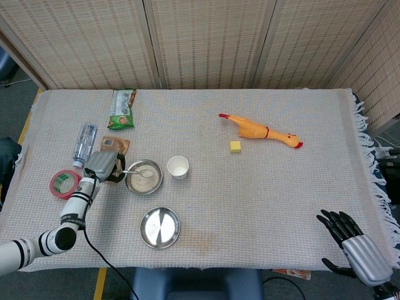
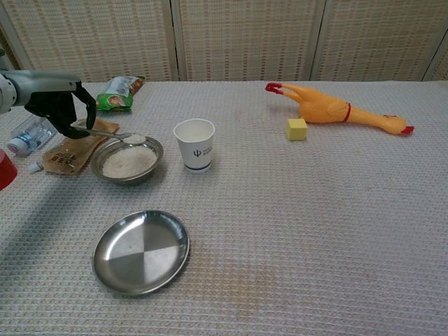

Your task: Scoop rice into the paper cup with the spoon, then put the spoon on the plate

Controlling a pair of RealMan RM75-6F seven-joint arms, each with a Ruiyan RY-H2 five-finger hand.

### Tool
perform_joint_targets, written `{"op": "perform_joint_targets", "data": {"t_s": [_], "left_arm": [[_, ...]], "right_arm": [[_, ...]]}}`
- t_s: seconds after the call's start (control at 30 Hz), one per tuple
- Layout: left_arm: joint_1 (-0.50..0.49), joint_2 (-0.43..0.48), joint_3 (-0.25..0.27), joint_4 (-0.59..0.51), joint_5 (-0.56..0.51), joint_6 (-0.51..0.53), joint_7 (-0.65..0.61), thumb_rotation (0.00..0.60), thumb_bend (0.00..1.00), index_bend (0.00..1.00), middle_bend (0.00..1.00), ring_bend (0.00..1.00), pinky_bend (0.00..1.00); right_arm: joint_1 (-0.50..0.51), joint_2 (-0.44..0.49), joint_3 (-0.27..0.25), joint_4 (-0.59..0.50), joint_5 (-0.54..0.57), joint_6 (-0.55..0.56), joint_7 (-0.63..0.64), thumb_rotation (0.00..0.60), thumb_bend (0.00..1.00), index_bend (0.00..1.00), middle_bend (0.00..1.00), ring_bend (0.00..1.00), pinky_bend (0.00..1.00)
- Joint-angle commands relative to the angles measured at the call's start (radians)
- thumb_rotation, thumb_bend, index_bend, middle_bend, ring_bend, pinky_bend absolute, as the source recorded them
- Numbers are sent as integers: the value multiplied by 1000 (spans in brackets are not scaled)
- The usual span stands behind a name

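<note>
Your left hand (image 2: pixel 59 105) grips the spoon (image 2: pixel 112 134), whose rice-loaded tip hangs over the rice bowl (image 2: pixel 127 162), with the paper cup (image 2: pixel 195 143) at the bowl's 3 o'clock and the plate (image 2: pixel 142 251) at its 6 o'clock. Only the head view shows your right hand (image 1: pixel 354 245), fingers spread and empty, at the table's 5 o'clock.

The left arm reaches in from the near left edge of the surface, its white and grey forearm angled up toward the far side. The left hand (image 2: pixel 59 105) is raised, its dark fingers (image 2: pixel 82 105) curled around a spoon (image 2: pixel 112 134) handle that runs out level to their right. The right hand (image 1: pixel 355 245) hovers at the near right corner, its dark fingers (image 1: pixel 336 220) spread apart and holding nothing.
</note>
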Motion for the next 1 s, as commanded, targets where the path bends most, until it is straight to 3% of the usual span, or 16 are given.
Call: {"op": "perform_joint_targets", "data": {"t_s": [0.03, 0.43, 1.0], "left_arm": [[-23, 17, 0, -18, -27, -15, -12, 600, 706, 906, 1000, 1000, 1000], [-124, 25, 0, -39, -116, -40, -36, 600, 706, 906, 1000, 1000, 1000], [-276, -88, 49, 23, -202, 51, 59, 600, 700, 906, 1000, 1000, 1000]], "right_arm": [[1, 0, 0, -1, 1, -1, 0, 600, 119, 0, 0, 0, 0], [3, -2, 2, 0, 10, -10, -1, 600, 118, 0, 0, 0, 0], [12, 2, 11, 0, 36, -29, 11, 600, 119, 0, 0, 0, 0]]}}
